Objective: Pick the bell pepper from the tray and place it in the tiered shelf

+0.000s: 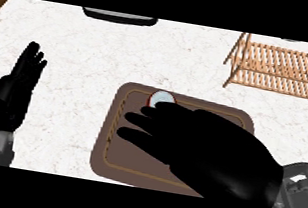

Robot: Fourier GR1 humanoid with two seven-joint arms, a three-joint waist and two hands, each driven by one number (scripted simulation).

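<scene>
The step in hand looks like the reach for the pick. The right hand (209,150) hangs over the tray (114,163) in the lower middle of the frame, fingers stretched out and spread toward the left, holding nothing. The pepper (161,97) sits at the tray's upper edge, just beyond the uppermost fingertip (only a small red and pale bit of it shows, the hand hiding the rest). Whether a finger touches it cannot be told. The left hand (18,84) rests open at the left edge, fingers up. The shelf (289,72) stands at the upper right, well apart from the tray. Next, I judge, the fingers must curl round the pepper before lifting it toward the shelf.
</scene>
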